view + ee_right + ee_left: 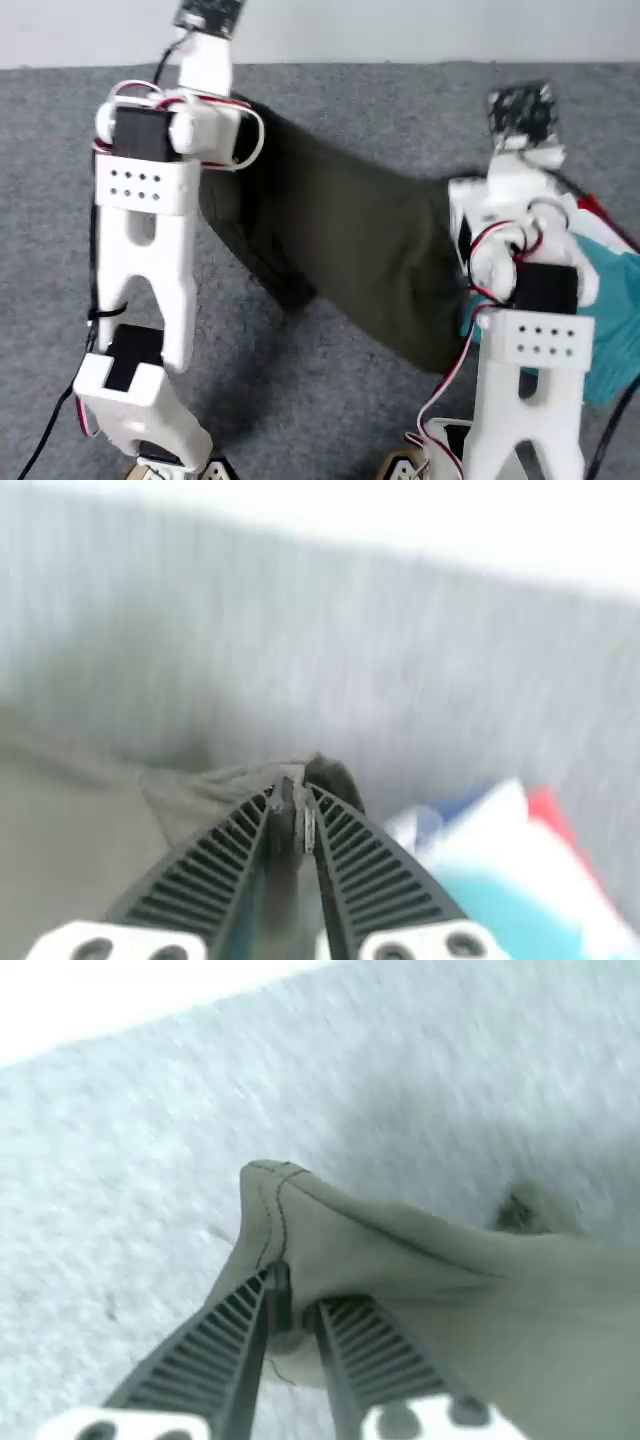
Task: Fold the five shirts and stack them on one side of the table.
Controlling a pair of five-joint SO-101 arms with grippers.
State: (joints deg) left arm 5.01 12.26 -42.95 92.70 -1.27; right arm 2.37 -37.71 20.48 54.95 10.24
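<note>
Left gripper [295, 1295] and right gripper [296, 805] each clamp a far corner of the olive shirt [350, 240], spread mid-table [330, 420] toward the far edge; a fold looks in hand, and next probably needs the right corner released while the left stays held.

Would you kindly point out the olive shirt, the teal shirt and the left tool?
olive shirt [350, 240], high view, middle of the cloth.
teal shirt [615, 340], high view, its visible top surface.
left tool [298, 1300], left wrist view, midway between its fingertips.
</note>
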